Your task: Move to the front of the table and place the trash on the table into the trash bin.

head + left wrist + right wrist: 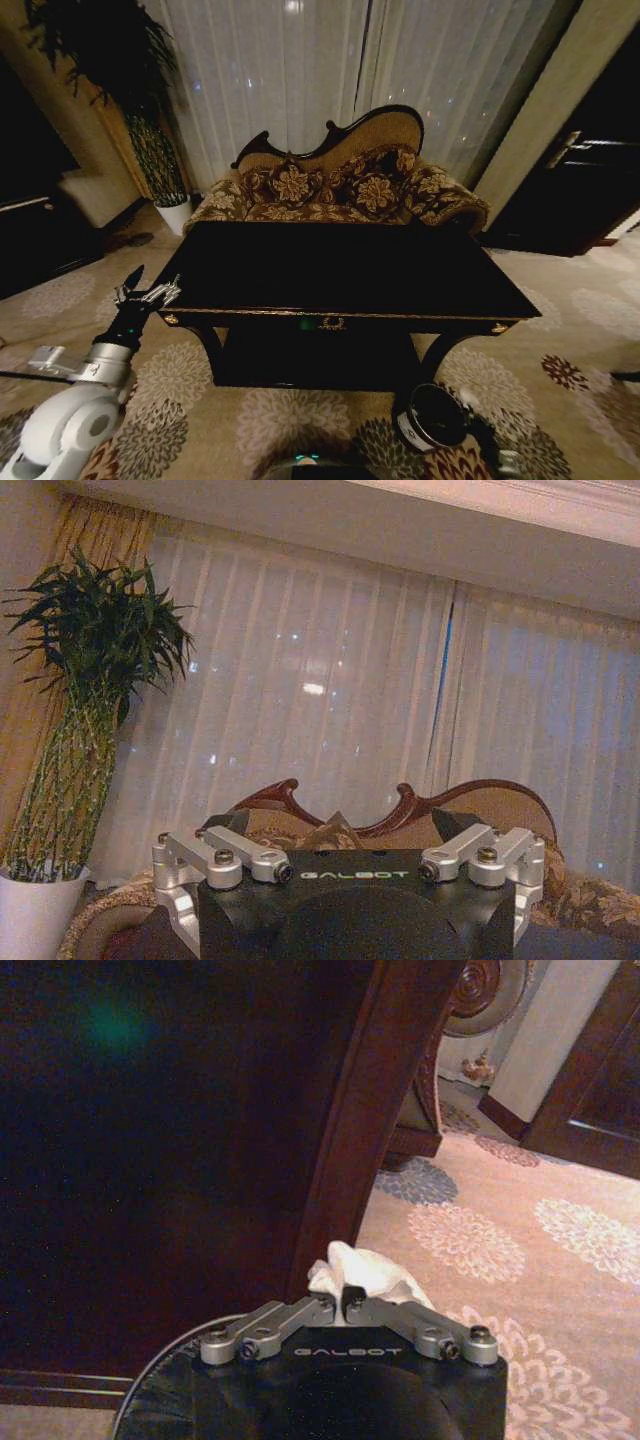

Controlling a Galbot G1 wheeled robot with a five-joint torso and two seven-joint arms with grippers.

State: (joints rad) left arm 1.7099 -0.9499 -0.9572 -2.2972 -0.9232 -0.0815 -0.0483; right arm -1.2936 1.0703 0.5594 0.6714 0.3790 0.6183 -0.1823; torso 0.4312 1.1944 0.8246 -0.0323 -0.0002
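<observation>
right hand [346, 1306] — pinched on white paper scrap [362, 1272] | above trash bin [433, 416] | left hand [350, 850] — wide, beside table [340, 268]

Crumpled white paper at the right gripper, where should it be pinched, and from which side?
Pinch the crumpled white paper across its bulky middle, coming from the side the right gripper is on now. It is a soft, irregular wad with no firm edge, so a deep bite likely holds better than the near fold the closed fingertips grip.
</observation>
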